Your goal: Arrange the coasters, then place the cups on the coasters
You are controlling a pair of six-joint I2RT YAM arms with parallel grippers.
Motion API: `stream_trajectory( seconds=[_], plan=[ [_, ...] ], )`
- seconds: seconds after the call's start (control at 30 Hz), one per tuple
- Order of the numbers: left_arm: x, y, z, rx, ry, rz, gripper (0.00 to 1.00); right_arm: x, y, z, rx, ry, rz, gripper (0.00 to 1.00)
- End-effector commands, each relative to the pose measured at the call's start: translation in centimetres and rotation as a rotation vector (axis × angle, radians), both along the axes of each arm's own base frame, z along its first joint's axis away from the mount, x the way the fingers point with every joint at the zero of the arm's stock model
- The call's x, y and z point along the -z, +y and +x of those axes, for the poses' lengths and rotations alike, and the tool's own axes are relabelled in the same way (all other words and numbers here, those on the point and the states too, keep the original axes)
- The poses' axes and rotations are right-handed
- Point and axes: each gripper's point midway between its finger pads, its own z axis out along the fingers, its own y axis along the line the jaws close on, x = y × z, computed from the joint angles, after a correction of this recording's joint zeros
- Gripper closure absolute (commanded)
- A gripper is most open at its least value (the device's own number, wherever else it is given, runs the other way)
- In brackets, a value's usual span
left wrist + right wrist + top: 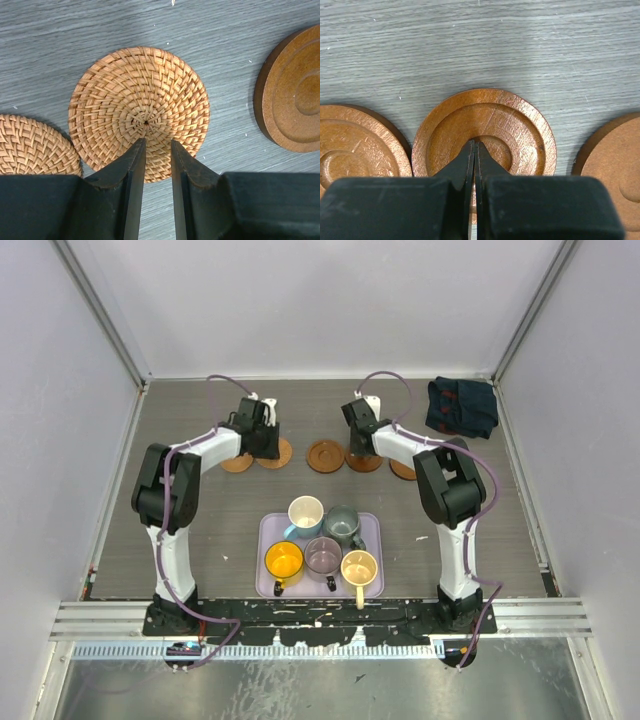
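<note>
Five coasters (325, 455) in a row on the tabletop (200, 530) beyond the tray (374, 521), spacing uneven; arranging likely unfinished. All five cups (322, 555) on the tray, none placed. Left hand (158, 141) part-open, empty, over woven coaster (137, 100); right hand (474, 142) closed, empty, over ringed coaster (515, 125)

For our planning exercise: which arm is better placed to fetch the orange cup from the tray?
Left, probably. The orange cup sits on the left side of the tray; the left claw stands partly open, while the right claw is shut.
</note>
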Motion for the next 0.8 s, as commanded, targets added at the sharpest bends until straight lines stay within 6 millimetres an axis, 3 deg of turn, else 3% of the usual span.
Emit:
stream_trajectory(
  seconds=[0.0,0.4,0.77],
  plan=[
    [1.0,-0.7,-1.8,0.022,0.078,-0.047,0.72,1.0,1.6,-0.4,-0.047,0.040,0.016,1.00],
    [1.1,-2.8,-2.2,0.070,0.086,-0.051,0.71,1.5,2.3,-0.8,-0.070,0.058,0.018,1.00],
    [1.5,-1.7,-2.4,0.046,0.082,0.000,0.71,2.6,1.0,-1.8,-0.023,0.080,-0.030,1.00]
  ],
)
